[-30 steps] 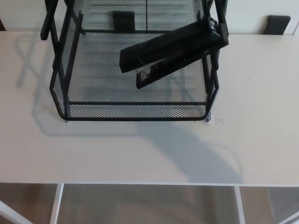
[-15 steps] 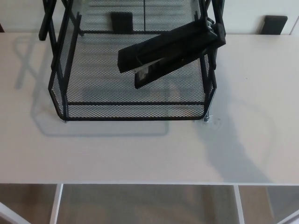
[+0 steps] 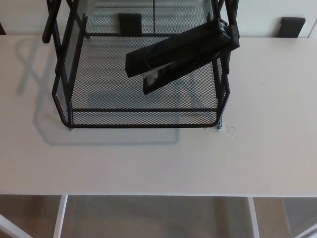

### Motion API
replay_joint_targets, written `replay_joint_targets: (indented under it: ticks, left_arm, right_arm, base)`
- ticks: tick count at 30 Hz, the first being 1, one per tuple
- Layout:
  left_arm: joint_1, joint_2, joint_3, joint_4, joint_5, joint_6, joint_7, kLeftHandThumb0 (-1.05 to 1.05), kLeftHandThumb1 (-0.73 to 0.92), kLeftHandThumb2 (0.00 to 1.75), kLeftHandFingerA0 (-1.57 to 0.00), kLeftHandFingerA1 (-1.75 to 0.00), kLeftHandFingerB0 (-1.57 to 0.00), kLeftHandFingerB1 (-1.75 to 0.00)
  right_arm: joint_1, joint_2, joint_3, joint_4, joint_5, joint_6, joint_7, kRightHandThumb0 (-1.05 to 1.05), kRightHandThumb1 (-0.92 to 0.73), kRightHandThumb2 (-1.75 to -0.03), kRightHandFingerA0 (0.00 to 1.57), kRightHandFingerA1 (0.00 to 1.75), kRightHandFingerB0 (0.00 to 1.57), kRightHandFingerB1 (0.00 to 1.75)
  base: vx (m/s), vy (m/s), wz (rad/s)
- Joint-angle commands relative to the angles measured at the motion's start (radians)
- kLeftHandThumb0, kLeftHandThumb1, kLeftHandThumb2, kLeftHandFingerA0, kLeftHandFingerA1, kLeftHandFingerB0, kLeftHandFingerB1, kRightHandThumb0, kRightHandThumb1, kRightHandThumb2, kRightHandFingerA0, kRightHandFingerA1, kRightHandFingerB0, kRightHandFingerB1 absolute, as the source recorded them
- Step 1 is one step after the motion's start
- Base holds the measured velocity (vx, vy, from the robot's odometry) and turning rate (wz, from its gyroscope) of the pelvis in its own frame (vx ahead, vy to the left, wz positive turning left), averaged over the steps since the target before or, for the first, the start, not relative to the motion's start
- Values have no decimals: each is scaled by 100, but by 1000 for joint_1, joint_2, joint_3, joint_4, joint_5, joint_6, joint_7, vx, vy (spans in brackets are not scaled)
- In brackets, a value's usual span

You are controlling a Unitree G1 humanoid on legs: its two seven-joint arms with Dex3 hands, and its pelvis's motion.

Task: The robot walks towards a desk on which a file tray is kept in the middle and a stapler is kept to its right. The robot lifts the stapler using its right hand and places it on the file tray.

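Observation:
A black stapler [image 3: 181, 55] lies at a slant in the black wire-mesh file tray [image 3: 143, 118], its right end propped on the tray's right rim and its jaws slightly apart. The tray stands in the middle of the white desk [image 3: 158, 158], with an upper tier cut off by the top of the picture. Neither of my hands shows in the head view.
Two small black blocks sit at the desk's far edge, one [image 3: 130, 22] seen through the tray's mesh and one [image 3: 292, 26] at the far right. The desk's front edge [image 3: 158, 195] runs across the bottom, with white legs and floor below it.
The arm's shadow on the desk right of the tray slid off to the right and is now gone. The stapler and tray have stayed put.

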Motion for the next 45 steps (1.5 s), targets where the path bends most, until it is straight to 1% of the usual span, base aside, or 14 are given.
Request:
replay_joint_targets:
  ticks: [1, 2, 3, 4, 8, 9, 11, 12, 14, 15, 16, 37, 39, 45]
  left_arm:
    - [0, 1, 34, -3, -30, -1, 9, -49, 80, 64, -31, -34, -27, -31]
    - [3, 3, 29, -4, -26, -6, -2, -26, 58, 108, -10, -49, -10, -48]
    - [5, 9, 17, -7, -15, -4, 1, -52, 80, 65, -28, -32, -29, -32]
    - [8, 8, 31, -12, -31, -3, -5, -27, 57, 107, -10, -49, -9, -48]
    - [16, 16, 21, -2, -18, -26, -5, -26, 58, 108, -10, -49, -9, -48]
    - [17, 16, 18, -4, -15, -25, -2, -51, 83, 65, -30, -33, -25, -30]
    - [16, 17, 10, -4, -6, -26, 3, -51, 82, 64, -28, -32, -29, -31]
    - [14, 16, 18, -6, -15, -20, -2, -26, 59, 108, -10, -49, -9, -48]
    - [13, 16, 10, -8, -5, -16, 7, -26, 58, 108, -11, -49, -10, -48]
    - [20, 18, 2, -12, 3, -27, 10, -50, 83, 65, -30, -33, -27, -31]
    - [17, 20, -8, -10, 15, -26, 18, -51, 84, 65, -32, -34, -29, -31]
    - [-12, 26, -31, 12, 27, -15, 14, -51, 84, 65, -36, -35, -27, -30]
    - [-14, 25, -29, 16, 26, -15, 11, -52, 84, 65, -36, -35, -26, -30]
    - [-15, 28, -34, 3, 29, -14, 7, -53, 84, 65, -35, -34, -23, -29]
  right_arm:
    - [253, 241, -309, 513, 365, -295, -346, -79, -57, -94, 25, 58, 4, 37]
    - [243, 265, -315, 547, 380, -302, -365, -79, -57, -95, 25, 59, 4, 37]
    - [248, 282, -306, 570, 377, -324, -375, -75, -56, -97, 29, 61, 1, 38]
    - [258, 298, -297, 568, 372, -317, -367, -76, -57, -95, 30, 60, 4, 38]
    - [270, 322, -282, 612, 378, -330, -335, -81, -54, -93, 20, 59, 3, 28]
    - [271, 320, -276, 620, 373, -332, -338, -78, -69, -60, 17, 54, 2, 30]
    - [273, 315, -255, 635, 357, -305, -348, -79, -54, -95, 14, 57, 3, 29]
    - [271, 319, -260, 642, 369, -268, -337, -80, -54, -93, 13, 58, 5, 32]
    - [249, 305, -273, 719, 395, -219, -342, -75, -51, -89, 14, 54, 4, 31]
    - [252, 302, -261, 726, 390, -192, -337, -75, -66, -60, 24, 63, 3, 31]
    - [270, 316, -246, 693, 381, -190, -336, -74, -50, -88, 19, 60, 4, 31]
    - [331, 244, 162, 755, 410, -275, -282, -77, -48, -90, 5, 49, 0, 24]
    - [337, 233, 182, 755, 434, -281, -228, -80, -62, -60, 3, 41, 1, 31]
    - [354, 217, 271, 718, 445, -277, -201, -81, -50, -91, 0, 40, 9, 19]
  base:
    - [0, 0, 0]
    - [0, 0, 0]
    - [0, 0, 0]
    - [0, 0, 0]
    - [0, 0, 0]
    - [0, 0, 0]
    - [0, 0, 0]
    - [0, 0, 0]
    - [0, 0, 0]
    - [0, 0, 0]
    - [0, 0, 0]
    - [0, 0, 0]
    - [0, 0, 0]
    - [0, 0, 0]
